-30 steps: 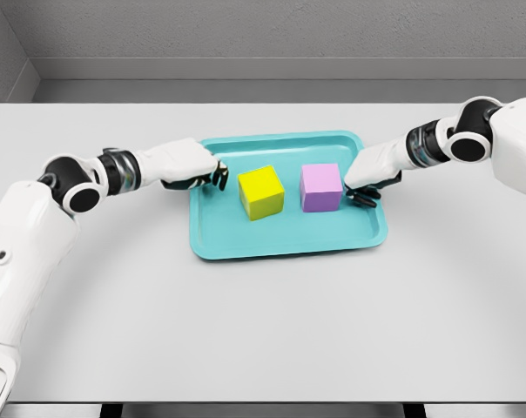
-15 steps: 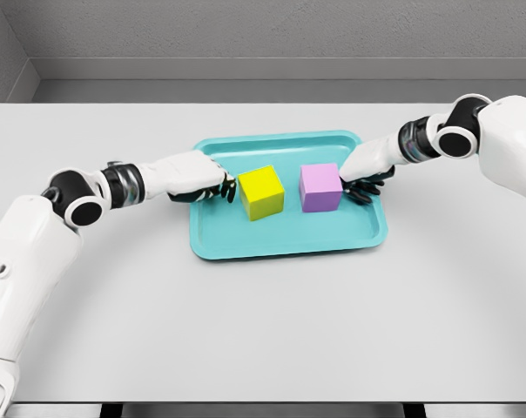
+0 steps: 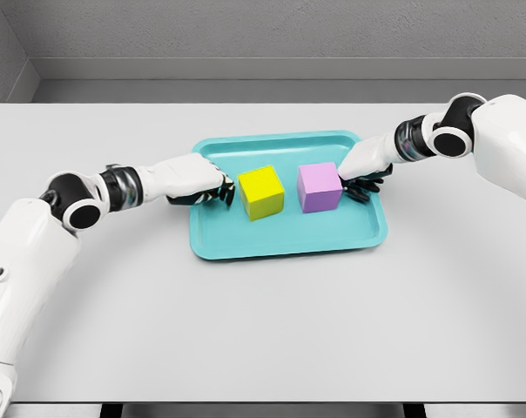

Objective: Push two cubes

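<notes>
Both hands have closed in since a second ago: the left hand (image 3: 212, 185) has come from the tray's left rim up to the yellow cube (image 3: 261, 192), and the right hand (image 3: 359, 178) now sits against the purple cube (image 3: 320, 186), which has slid slightly left.

Both cubes stand on the teal tray (image 3: 285, 237), side by side with a gap between them, on the tabletop (image 3: 263, 322).

Key relation: each cube lies directly inward from its nearer hand, yellow to the right of the left hand, purple to the left of the right hand. Pushing inward would bring the cubes together.

Left hand: fingers curled, dark fingertips (image 3: 229, 186) at or just beside the yellow cube's left face; contact not certain. Right hand: fingers curled, tips touching the purple cube's right face. Neither hand grasps anything.
</notes>
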Robot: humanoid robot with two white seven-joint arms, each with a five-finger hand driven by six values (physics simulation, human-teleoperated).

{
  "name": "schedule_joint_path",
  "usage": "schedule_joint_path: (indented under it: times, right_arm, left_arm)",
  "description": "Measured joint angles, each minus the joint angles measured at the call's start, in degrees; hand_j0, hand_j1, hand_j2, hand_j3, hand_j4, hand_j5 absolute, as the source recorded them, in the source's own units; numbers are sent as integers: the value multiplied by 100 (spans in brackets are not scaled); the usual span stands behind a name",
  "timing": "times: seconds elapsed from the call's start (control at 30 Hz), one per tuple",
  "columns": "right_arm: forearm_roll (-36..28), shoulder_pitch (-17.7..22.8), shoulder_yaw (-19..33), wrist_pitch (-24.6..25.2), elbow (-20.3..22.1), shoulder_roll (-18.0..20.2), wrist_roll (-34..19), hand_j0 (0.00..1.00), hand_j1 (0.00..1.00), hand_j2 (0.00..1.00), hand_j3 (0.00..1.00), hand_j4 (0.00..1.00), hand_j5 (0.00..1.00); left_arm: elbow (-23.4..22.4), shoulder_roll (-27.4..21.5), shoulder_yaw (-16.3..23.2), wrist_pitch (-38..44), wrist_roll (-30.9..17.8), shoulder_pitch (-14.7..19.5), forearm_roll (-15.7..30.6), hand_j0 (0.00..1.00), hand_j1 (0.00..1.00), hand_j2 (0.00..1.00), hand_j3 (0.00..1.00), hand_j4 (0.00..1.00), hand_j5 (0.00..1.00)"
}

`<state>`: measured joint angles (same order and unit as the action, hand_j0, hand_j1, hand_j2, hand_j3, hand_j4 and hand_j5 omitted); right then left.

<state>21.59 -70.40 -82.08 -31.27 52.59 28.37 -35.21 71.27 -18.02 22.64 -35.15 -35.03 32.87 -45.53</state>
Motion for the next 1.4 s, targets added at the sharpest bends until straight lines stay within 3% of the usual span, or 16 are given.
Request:
schedule_joint_path:
  times: [0.6, 1.4]
  right_arm:
    - [292, 0, 48, -19, 158, -9, 24, 12, 12, 12, 12, 12, 12]
    - [30, 9, -53, -106, 360, -29, 21, 13, 13, 13, 13, 13, 13]
  left_arm:
    - [-48, 94, 7, 0, -1, 26, -15, 45, 45, 45, 45, 45, 45]
    - [-387, 239, 26, 0, 0, 185, -57, 45, 45, 45, 45, 45, 45]
